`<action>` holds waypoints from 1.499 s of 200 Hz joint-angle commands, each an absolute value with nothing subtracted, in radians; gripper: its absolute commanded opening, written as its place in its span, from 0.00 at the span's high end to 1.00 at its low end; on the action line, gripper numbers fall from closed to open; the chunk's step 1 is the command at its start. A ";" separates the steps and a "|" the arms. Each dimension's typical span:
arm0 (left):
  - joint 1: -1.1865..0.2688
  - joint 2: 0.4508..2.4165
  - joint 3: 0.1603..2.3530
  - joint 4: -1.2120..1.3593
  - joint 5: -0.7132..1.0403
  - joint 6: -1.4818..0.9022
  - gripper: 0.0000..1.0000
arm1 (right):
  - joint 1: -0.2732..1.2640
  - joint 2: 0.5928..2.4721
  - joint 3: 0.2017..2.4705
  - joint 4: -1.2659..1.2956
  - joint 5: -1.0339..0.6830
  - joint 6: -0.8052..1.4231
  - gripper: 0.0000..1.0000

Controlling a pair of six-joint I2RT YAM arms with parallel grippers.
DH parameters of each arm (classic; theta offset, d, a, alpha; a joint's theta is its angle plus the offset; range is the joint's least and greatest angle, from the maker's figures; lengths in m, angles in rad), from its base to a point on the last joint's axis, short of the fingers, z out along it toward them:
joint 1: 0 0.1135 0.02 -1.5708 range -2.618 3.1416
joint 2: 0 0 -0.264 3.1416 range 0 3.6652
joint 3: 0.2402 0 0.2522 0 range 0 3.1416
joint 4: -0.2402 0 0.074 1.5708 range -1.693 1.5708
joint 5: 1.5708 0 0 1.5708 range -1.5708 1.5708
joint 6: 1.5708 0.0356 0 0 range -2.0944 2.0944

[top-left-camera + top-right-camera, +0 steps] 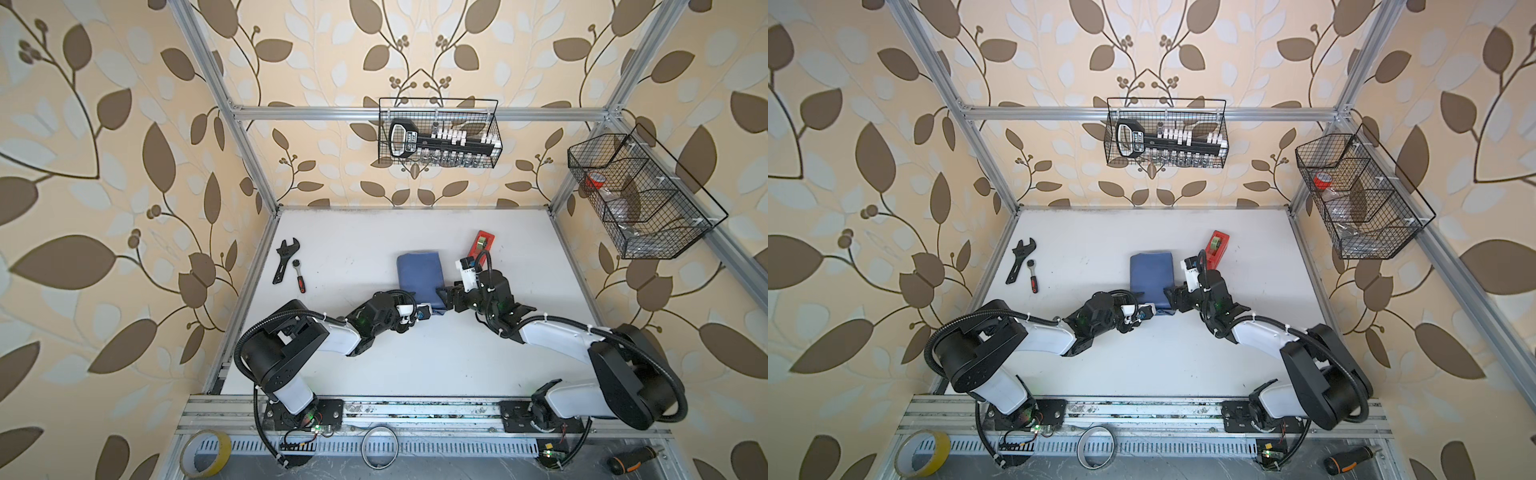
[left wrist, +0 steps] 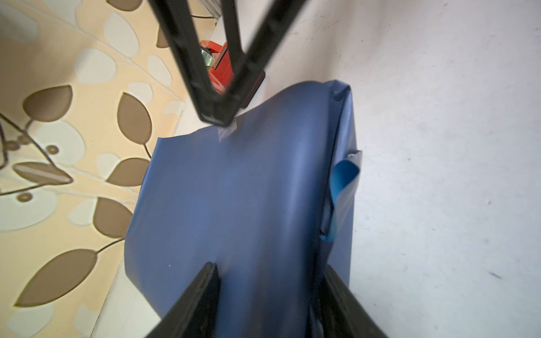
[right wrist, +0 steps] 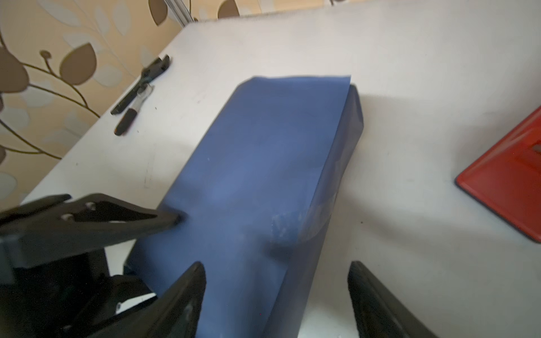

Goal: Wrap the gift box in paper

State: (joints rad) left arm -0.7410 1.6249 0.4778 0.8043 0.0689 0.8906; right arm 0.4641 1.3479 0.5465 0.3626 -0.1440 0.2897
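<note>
Paper [image 1: 417, 274] mid-table; tape dispenser [image 1: 481, 244] near, wrench [image 1: 284, 259] and ratchet [image 1: 300, 277] together on the left.

The thin wrapping paper sheet [image 1: 419, 278] is slate-blue outside and sky-blue inside one curl. The flat worktop [image 1: 353, 249] is white, faintly scuffed. The plastic tape dispenser [image 1: 482, 243] is red. Beige wallpaper [image 1: 104, 166] carries brown and pale leaves on dark stems.
</note>
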 commanded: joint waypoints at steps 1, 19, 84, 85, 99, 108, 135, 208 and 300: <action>-0.754 1.644 0.467 0.721 0.061 0.926 0.45 | 0.440 1.275 0.563 0.287 -0.121 0.278 0.21; -0.752 1.635 0.469 0.705 0.060 0.923 0.45 | 0.430 1.236 0.583 0.260 -0.102 0.279 0.21; -0.753 1.629 0.475 0.661 0.039 0.930 0.45 | 0.372 1.234 0.652 0.245 -0.074 0.324 0.21; -0.752 1.629 0.474 0.661 0.040 0.930 0.45 | 0.370 1.235 0.653 0.245 -0.074 0.326 0.21; -0.752 1.629 0.471 0.667 0.038 0.929 0.45 | 0.333 1.248 0.676 0.235 -0.069 0.359 0.20; -0.752 1.631 0.471 0.669 0.034 0.930 0.45 | 0.307 1.265 0.701 0.206 -0.056 0.390 0.20; -0.752 1.629 0.470 0.671 0.030 0.929 0.46 | 0.183 1.350 0.779 0.132 -0.104 0.489 0.20; -0.753 1.640 0.475 0.675 0.021 0.931 0.46 | 0.076 1.520 0.877 0.074 -0.187 0.515 0.23; -0.753 1.639 0.474 0.675 0.021 0.930 0.46 | 0.054 1.674 1.004 -0.023 -0.233 0.506 0.30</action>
State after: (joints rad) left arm -0.7475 1.6203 0.4831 0.7849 0.0429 0.8955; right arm 0.0597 1.6352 0.9615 0.0296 -0.2077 0.5121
